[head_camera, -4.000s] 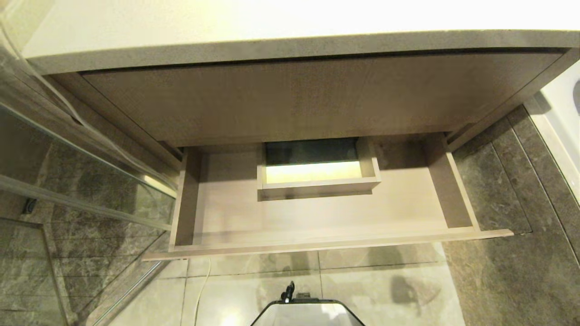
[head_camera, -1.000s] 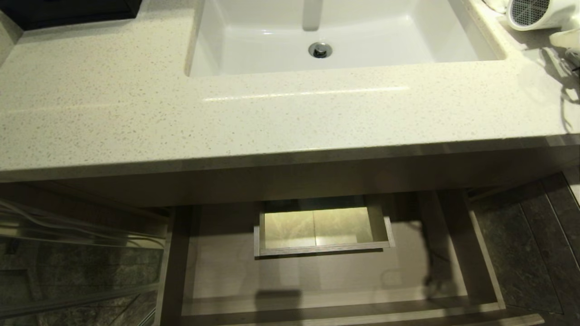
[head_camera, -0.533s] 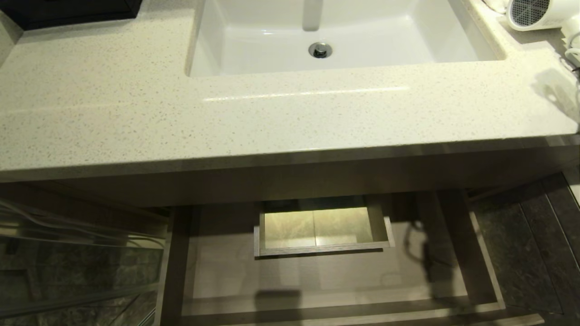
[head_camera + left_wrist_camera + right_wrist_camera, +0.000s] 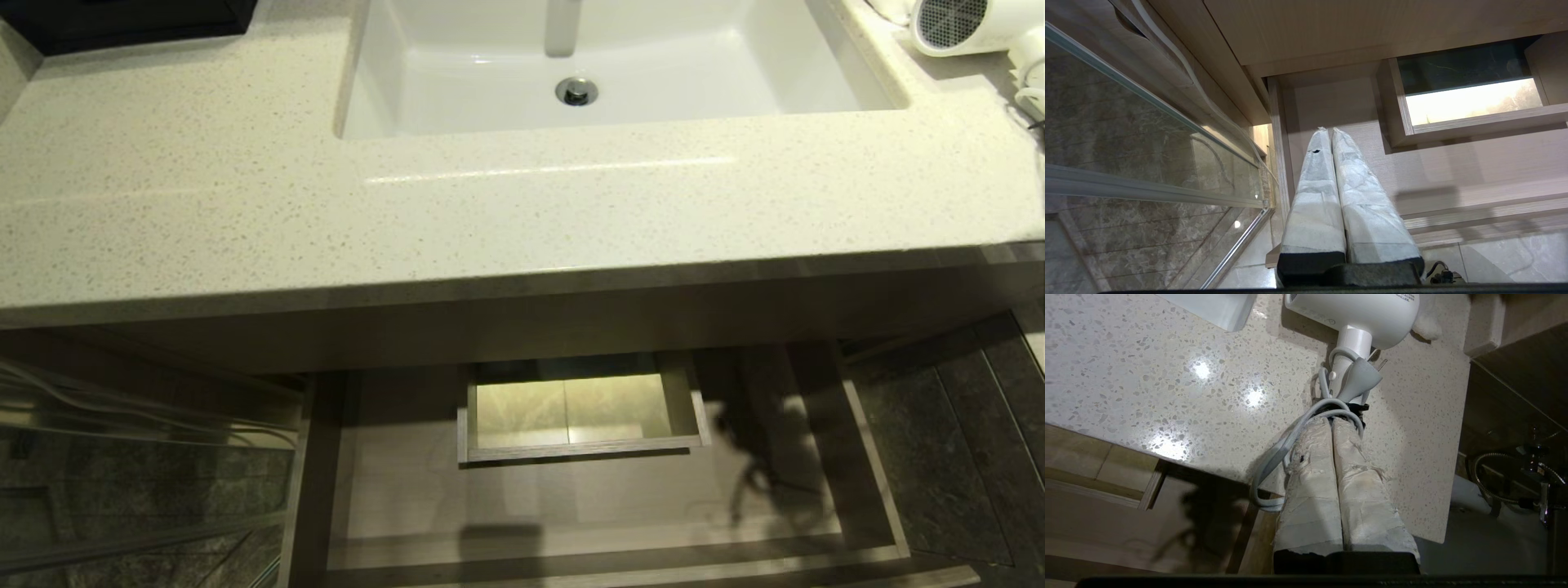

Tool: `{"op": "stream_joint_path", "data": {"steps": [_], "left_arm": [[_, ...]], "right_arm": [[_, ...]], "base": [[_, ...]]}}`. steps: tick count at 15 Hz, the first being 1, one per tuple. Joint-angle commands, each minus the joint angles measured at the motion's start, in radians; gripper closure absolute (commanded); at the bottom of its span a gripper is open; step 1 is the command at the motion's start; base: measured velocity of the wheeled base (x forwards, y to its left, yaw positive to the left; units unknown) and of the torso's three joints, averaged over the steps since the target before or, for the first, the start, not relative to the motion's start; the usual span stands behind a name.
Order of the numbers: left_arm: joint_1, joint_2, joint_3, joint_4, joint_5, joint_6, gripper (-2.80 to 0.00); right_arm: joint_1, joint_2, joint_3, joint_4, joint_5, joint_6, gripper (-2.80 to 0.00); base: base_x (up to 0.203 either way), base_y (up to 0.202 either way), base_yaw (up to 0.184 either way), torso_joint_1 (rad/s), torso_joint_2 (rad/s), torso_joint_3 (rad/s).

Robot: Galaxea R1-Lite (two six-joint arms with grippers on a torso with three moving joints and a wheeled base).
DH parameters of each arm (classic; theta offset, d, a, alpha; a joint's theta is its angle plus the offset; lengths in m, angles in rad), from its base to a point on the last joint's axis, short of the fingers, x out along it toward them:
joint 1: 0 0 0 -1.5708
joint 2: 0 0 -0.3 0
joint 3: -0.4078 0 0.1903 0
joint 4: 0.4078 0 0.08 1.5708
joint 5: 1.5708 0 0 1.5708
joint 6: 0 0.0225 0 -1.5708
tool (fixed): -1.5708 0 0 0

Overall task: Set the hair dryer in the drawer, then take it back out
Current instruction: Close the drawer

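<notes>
While the head view lacks it, the right gripper's [image 4: 1333, 421] closed fingers touch the hair dryer's [image 4: 1359, 318] cord [image 4: 1278, 457].

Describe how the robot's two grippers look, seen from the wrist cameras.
Both look alike. The left gripper has two long tapering fingers wrapped in off-white, wrinkled tape, with a small dark hole near one tip, rising from a black base. The right gripper has the same taped fingers, its tape more frayed and stained, on a black base.
</notes>
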Motion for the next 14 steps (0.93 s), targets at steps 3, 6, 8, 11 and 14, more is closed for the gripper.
{"op": "stream_joint_path", "data": {"steps": [3, 6, 8, 11, 14], "left_arm": [[0.0, 0.0, 0.002, 0.0, 0.0, 0.0, 0.0], [0.001, 0.0, 0.002, 0.0, 0.0, 0.0, 0.0], [0.001, 0.0, 0.002, 0.0, 0.0, 0.0, 0.0], [0.0, 0.0, 0.002, 0.0, 0.0, 0.0, 0.0], [0.0, 0.0, 0.002, 0.0, 0.0, 0.0, 0.0]], "right_arm": [[-0.001, -0.101, 0.072, -0.002, -0.012, -0.001, 0.0], [-0.002, -0.134, 0.106, -0.007, -0.052, 0.002, 0.0], [-0.002, -0.146, 0.124, -0.009, -0.077, 0.005, 0.0], [-0.002, -0.17, 0.155, -0.008, -0.08, 0.008, 0.0], [-0.002, -0.166, 0.16, -0.009, -0.08, 0.008, 0.0]], "base": [[0.0, 0.0, 0.0, 0.0, 0.01, 0.014], [0.0, 0.0, 0.0, -0.083, 0.37, 0.275], [0.0, 0.0, 0.0, -0.129, 0.5, 0.371], [0.0, 0.0, 0.0, -0.112, 0.46, 0.353], [0.0, 0.0, 0.0, -0.035, 0.13, 0.097]]}}
